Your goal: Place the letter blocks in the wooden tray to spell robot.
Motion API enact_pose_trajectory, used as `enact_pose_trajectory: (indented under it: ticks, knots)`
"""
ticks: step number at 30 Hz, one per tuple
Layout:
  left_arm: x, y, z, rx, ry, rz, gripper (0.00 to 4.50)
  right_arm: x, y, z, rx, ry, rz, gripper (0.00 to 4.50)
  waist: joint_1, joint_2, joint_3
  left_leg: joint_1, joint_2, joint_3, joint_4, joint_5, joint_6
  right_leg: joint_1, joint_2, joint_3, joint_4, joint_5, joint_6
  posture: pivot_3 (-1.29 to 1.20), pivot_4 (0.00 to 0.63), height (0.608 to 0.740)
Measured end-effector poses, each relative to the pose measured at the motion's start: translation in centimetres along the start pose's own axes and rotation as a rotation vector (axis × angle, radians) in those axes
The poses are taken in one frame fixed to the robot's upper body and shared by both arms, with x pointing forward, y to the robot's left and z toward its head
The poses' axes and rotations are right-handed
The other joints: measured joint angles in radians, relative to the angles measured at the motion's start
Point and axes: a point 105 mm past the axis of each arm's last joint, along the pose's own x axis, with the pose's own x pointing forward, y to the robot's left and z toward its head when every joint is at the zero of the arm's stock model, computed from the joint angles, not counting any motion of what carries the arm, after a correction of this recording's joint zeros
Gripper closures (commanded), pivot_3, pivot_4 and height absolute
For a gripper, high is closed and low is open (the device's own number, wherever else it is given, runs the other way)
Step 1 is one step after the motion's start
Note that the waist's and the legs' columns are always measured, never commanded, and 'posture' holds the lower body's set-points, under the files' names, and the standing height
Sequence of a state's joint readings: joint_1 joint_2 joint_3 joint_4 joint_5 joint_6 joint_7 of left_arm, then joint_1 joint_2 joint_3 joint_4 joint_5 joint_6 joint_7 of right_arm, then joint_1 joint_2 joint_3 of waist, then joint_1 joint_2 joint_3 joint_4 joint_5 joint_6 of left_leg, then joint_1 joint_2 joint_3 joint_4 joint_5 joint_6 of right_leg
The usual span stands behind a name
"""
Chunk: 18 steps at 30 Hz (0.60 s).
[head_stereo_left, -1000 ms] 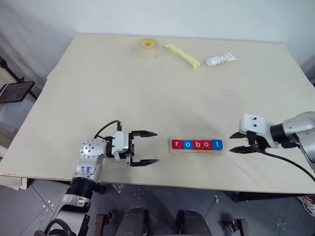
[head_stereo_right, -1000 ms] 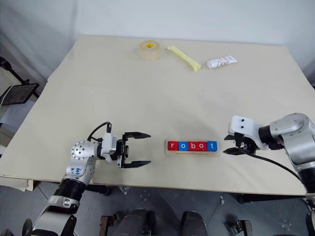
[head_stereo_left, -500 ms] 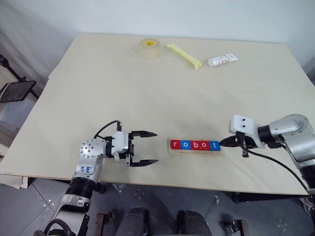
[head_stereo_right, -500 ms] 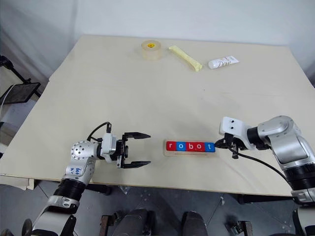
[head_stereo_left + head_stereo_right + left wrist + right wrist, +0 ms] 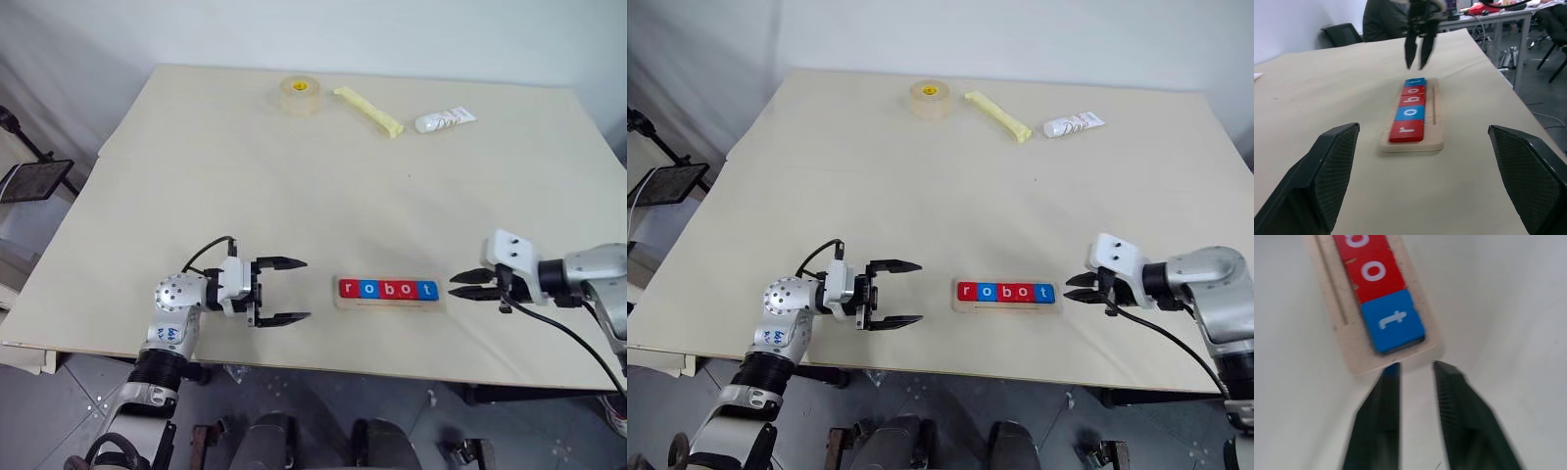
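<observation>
Right end effector (image 5: 458, 284) backing away just off the t end of the tray (image 5: 388, 303), fingers a little apart, gripping nothing, tips near the wood but not touching. Left end effector (image 5: 294, 290) spread wide and also bare, level with the desk (image 5: 245, 176), pointing at the r end from a clear gap away.

Task looking finished, as a judgement: all five blocks (image 5: 388, 289) lined up flat in the tray, edge to edge, reading r, o, b, o, t from the robot's left to right — red r (image 5: 1406, 131), blue o (image 5: 1409, 112), red b, red o, blue t (image 5: 1392, 321). No stray tile anywhere on the desk. Probably nothing left beyond backing both arms off without nudging the row; t tile seated close to the tray's rounded end, so most exposed to a bump from the right fingers.

Tray lying near the front edge of the desk, between the two arms.

Elsewhere, well apart at the far side: tape roll (image 5: 299, 95), yellow stick (image 5: 367, 111), white tube (image 5: 445, 120). None in the way. Nothing between either end effector and the tray.
</observation>
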<state>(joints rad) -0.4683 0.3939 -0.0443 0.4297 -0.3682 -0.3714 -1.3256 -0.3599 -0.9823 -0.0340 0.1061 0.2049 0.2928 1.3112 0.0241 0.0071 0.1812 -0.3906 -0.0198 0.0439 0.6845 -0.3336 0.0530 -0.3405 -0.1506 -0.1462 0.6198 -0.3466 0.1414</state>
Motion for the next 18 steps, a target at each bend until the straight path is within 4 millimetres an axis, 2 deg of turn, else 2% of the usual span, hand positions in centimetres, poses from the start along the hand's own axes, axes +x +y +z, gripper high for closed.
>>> enact_pose_trajectory:
  ticks: [4,7,10,13,18]
  knots:
    - [-0.2,0.6,-0.1,-0.022,0.004,0.026,0.0,-1.8,0.1,0.1,0.042,-0.118,-0.018,0.92,0.0,0.0,0.0,0.0,0.0,0.0,0.0,0.0,0.0,0.0,0.0,-0.001,0.0,0.0,0.0,0.0,0.15,0.74]
    - [-1.0,1.7,0.3,-0.004,0.013,0.091,0.0,-3.2,0.9,-1.2,0.065,-0.167,-0.01,0.03,0.004,0.0,0.0,0.0,0.0,-0.001,0.0,0.0,0.0,0.001,0.0,-0.001,0.0,0.0,0.0,0.0,0.15,0.74]
    - [-2.7,2.6,0.4,0.008,0.036,0.151,0.0,-4.8,1.2,-3.1,0.104,-0.191,-0.025,0.03,0.001,0.0,0.0,0.0,0.0,-0.001,0.0,0.0,0.0,0.001,0.0,-0.001,0.0,0.0,0.0,0.0,0.15,0.74]
    - [-3.0,2.2,0.7,0.01,0.022,0.119,0.0,-6.1,1.3,-3.2,0.114,-0.278,-0.026,0.03,0.0,0.0,0.0,0.001,0.0,0.0,0.0,0.0,0.0,0.001,0.0,-0.001,0.0,0.0,0.0,0.0,0.15,0.74]
    - [-3.7,1.8,1.0,0.007,0.014,0.072,0.0,-7.0,0.9,-4.3,0.126,-0.307,-0.07,0.03,-0.002,0.0,0.0,0.001,0.001,0.0,0.0,0.0,0.0,0.001,0.0,-0.001,0.0,0.0,0.0,0.0,0.15,0.74]
